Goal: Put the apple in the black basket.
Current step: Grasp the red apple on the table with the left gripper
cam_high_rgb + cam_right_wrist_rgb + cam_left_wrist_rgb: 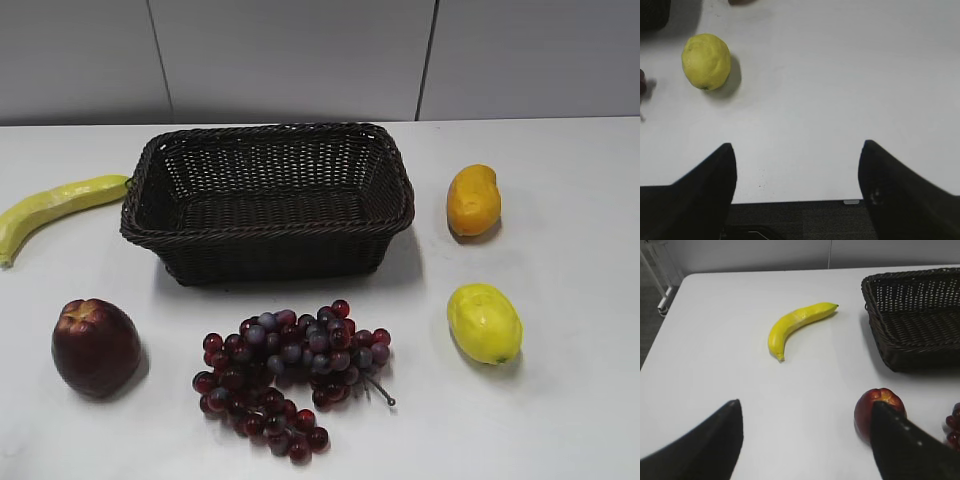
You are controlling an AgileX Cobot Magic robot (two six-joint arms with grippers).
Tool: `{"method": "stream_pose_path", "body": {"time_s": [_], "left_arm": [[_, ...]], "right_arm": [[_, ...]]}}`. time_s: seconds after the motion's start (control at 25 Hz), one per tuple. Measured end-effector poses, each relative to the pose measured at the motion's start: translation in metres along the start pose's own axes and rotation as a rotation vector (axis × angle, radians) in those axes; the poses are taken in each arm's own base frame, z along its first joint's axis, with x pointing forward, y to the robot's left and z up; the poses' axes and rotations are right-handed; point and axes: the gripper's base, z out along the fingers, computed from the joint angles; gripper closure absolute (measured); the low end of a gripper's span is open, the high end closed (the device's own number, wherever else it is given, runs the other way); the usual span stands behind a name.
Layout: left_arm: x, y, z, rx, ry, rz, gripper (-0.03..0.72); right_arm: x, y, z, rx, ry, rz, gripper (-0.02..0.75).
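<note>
The dark maroon apple (95, 346) stands on the white table at the front left. It also shows in the left wrist view (872, 407), partly behind my right finger. The black basket (270, 235) sits at the table's middle back, empty; its corner shows in the left wrist view (912, 347). My left gripper (805, 410) is open and empty, above the table left of the apple. My right gripper (796, 152) is open and empty over the table's front edge. Neither gripper shows in the exterior view.
A bunch of dark red grapes (290, 375) lies in front of the basket. A yellow banana (50, 208) (797, 327) lies left of it. An orange mango (473, 200) and a yellow lemon-like fruit (484, 322) (706, 61) lie at the right.
</note>
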Motion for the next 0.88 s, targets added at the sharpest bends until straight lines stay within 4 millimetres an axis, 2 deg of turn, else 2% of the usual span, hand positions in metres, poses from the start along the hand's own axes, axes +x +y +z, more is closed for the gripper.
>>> {"method": "stream_pose_path", "body": {"time_s": [0.24, 0.52, 0.56, 0.6, 0.88], "left_arm": [[-0.025, 0.001, 0.024, 0.010, 0.223, -0.004, 0.103], [-0.040, -0.003, 0.052, 0.021, 0.412, 0.052, 0.103], [-0.040, -0.013, 0.066, 0.054, 0.467, 0.095, 0.103], [-0.040, -0.013, 0.066, 0.054, 0.467, 0.095, 0.103], [-0.046, -0.060, 0.110, 0.151, 0.598, 0.242, 0.104]], "right_arm": [[0.000, 0.000, 0.000, 0.000, 0.000, 0.000, 0.166], [0.000, 0.000, 0.000, 0.000, 0.000, 0.000, 0.166], [0.000, 0.000, 0.000, 0.000, 0.000, 0.000, 0.166], [0.000, 0.000, 0.000, 0.000, 0.000, 0.000, 0.166], [0.000, 0.000, 0.000, 0.000, 0.000, 0.000, 0.166]]}}
